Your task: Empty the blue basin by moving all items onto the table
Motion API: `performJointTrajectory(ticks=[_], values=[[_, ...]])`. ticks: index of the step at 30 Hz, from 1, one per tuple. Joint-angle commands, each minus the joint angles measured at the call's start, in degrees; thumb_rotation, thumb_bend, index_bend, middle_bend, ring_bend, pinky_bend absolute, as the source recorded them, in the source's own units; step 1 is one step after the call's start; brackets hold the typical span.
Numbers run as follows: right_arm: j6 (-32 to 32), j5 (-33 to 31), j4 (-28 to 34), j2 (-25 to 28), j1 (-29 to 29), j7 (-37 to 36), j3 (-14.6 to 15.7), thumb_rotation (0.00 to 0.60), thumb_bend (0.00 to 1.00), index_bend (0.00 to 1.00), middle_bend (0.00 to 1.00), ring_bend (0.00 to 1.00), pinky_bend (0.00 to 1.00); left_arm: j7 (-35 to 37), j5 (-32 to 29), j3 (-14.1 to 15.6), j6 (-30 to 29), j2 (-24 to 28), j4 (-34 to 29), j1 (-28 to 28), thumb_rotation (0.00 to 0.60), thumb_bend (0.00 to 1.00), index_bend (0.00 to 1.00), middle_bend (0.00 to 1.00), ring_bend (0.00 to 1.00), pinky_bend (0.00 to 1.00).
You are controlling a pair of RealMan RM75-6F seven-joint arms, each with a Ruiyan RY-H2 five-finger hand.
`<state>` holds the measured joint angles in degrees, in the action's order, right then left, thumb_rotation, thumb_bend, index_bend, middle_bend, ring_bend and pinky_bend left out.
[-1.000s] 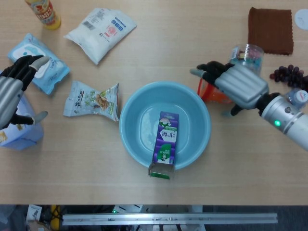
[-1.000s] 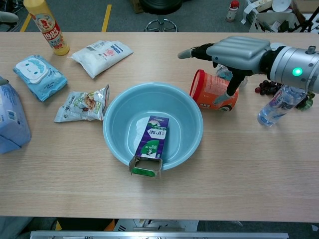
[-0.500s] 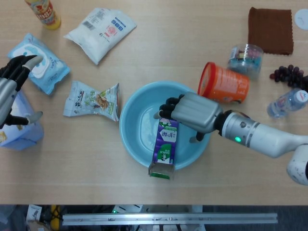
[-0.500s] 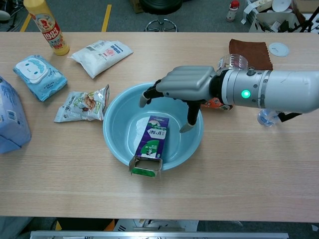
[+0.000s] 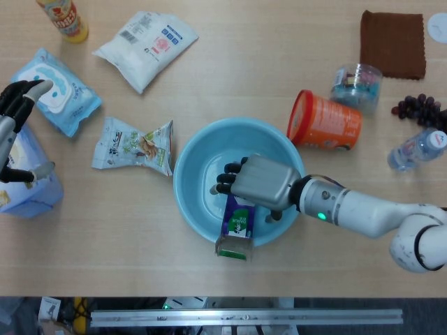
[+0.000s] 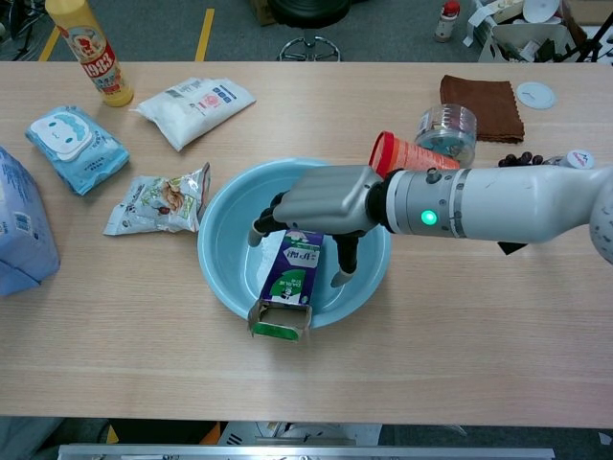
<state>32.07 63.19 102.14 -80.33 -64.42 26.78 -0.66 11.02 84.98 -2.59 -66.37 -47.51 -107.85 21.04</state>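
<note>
The right robot hand (image 6: 321,203) hovers inside the basin (image 6: 222,271), fingers spread over the carton (image 6: 290,277), gripping nothing. The carton leans on the basin's near rim. The left robot hand (image 5: 14,129), fingers apart, hovers above a blue pack (image 5: 28,183) far left of the basin. The pale wood worktop (image 6: 460,345) carries scattered goods; beyond it, grey floor with a yellow line (image 6: 204,32).

Basin (image 5: 192,150) is sitting mid-table w/ the carton (image 5: 237,227) lying in it, one end sticking over the near rim, and the right hand (image 5: 255,183) is hovering just above the carton inside the basin. Snack bag (image 5: 134,146) is lying just left of the basin, wipes pack (image 5: 59,91) and white pouch (image 5: 147,45) further left/behind. Tub (image 5: 325,120) is lying on its side behind-right of the basin, cloth (image 5: 393,43) beyond it.
</note>
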Motion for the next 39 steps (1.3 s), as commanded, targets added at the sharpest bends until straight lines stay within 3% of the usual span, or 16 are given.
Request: performJointTrajectory(ticks=[1,15,28,32,39], values=[[0.2,-1.2,-0.3,-0.7,-0.8,1.0,0.7,0.600,0.06,0.16,0.20,0.15,0.33,0.1,0.1,0.0,-0.1,0.0,0.1,-0.1,0.600,0.19,0.00,0.09,0.06,0.20],[1.1,-5.9,-3.0,-4.4,-4.5,3.8,1.9,0.600,0.06,0.16,0.19,0.15,0.33,0.7,0.2,0.0,-0.5,0.4,0.1,-0.5,0.600,0.19,0.00,0.09,0.06,0.20],[2.7,-10.7,-4.0,-6.8,-8.1,7.9,3.7,0.600,0.06,0.22,0.19,0.15,0.32,1.7,0.8,0.0,-0.7,0.9,0.4,-0.8,0.600,0.19,0.00,0.09,0.06,0.20],[3.3,-12.4,-4.0,-7.6,-9.0,8.8,4.3,0.600,0.08,0.30,0.19,0.15,0.32,2.1,1.0,0.1,-0.9,1.0,0.4,-0.9,0.600,0.19,0.00,0.09,0.06,0.20],[5.1,-14.2,-4.9,-9.7,-9.7,9.9,5.1,0.600,0.25,0.51,0.28,0.17,0.32,2.6,1.3,0.1,-1.2,1.3,0.5,-1.1,0.600,0.19,0.00,0.09,0.06,0.20]])
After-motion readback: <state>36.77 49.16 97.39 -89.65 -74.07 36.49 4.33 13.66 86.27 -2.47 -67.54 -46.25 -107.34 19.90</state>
